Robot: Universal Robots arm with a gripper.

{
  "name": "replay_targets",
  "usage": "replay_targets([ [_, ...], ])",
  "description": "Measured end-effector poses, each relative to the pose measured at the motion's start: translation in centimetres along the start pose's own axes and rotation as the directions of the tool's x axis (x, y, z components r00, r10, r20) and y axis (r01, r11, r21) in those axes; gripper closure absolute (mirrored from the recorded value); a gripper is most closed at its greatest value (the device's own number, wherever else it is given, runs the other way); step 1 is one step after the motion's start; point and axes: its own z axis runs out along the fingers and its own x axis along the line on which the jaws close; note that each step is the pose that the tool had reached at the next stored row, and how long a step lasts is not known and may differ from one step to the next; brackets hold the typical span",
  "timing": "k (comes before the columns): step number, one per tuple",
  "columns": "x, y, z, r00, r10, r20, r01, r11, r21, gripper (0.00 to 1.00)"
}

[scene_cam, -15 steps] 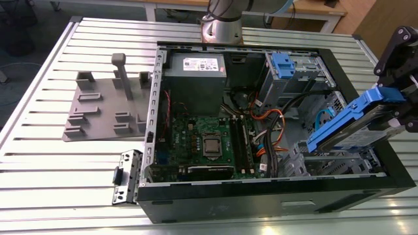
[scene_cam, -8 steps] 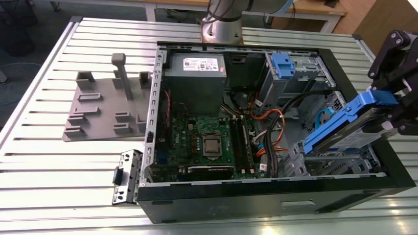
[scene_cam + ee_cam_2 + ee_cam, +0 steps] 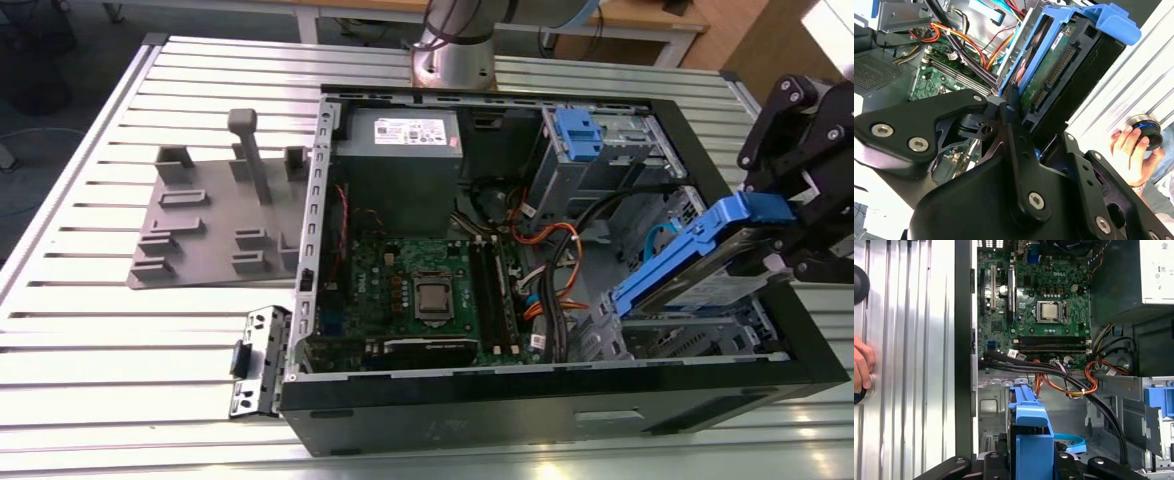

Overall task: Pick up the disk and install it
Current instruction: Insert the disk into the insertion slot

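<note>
- The end effector (image 3: pixel 798 240) pinches the disk (image 3: pixel 694 265) across its blue-framed edges. The disk is off the desk (image 3: pixel 94 350), tilted, over the drive bay (image 3: pixel 681 335) at the exterior view's right of the open case (image 3: pixel 534 388). It is not seated.
- Risk: the black and orange cables (image 3: pixel 558 262) run just beside the bay, so the tilted disk could snag or pinch them.
- Risk: going in skewed against the bay walls could jam the blue frame or twist the disk in the grip.
- Risk: a person's hand (image 3: pixel 1129 150) rests on a knob (image 3: pixel 1145 125) on the desk beside the case, close to the arm.
- The second wrist view adds the disk's circuit-board side, the connector row (image 3: pixel 1054 70) and a finger (image 3: pixel 1013 125) bearing on it.
- The exterior view gives the overall tilt and the position over the bay.
- The first wrist view looks past the disk to the motherboard (image 3: pixel 1039 305) and the cable run.
</note>
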Motion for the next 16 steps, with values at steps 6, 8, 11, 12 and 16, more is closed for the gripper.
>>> replay_targets([
  [6,-0.25,0.00,0.38,0.9997,0.023,0.0011,-0.023,0.9997,0.0024,0.64],
  [8,-0.24,-0.01,0.62,0.9997,0.026,0.0014,-0.026,0.9997,0.0027,0.64],
  [11,-0.19,-0.04,1.15,0.9997,0.026,0.0013,-0.026,0.9997,0.0028,0.64],
  [12,-0.17,-0.05,1.34,0.9997,0.026,0.0014,-0.026,0.9996,0.0028,0.64],
  [16,-0.09,-0.08,2.06,0.9996,0.027,0.0012,-0.027,0.9996,0.0028,0.64],
])
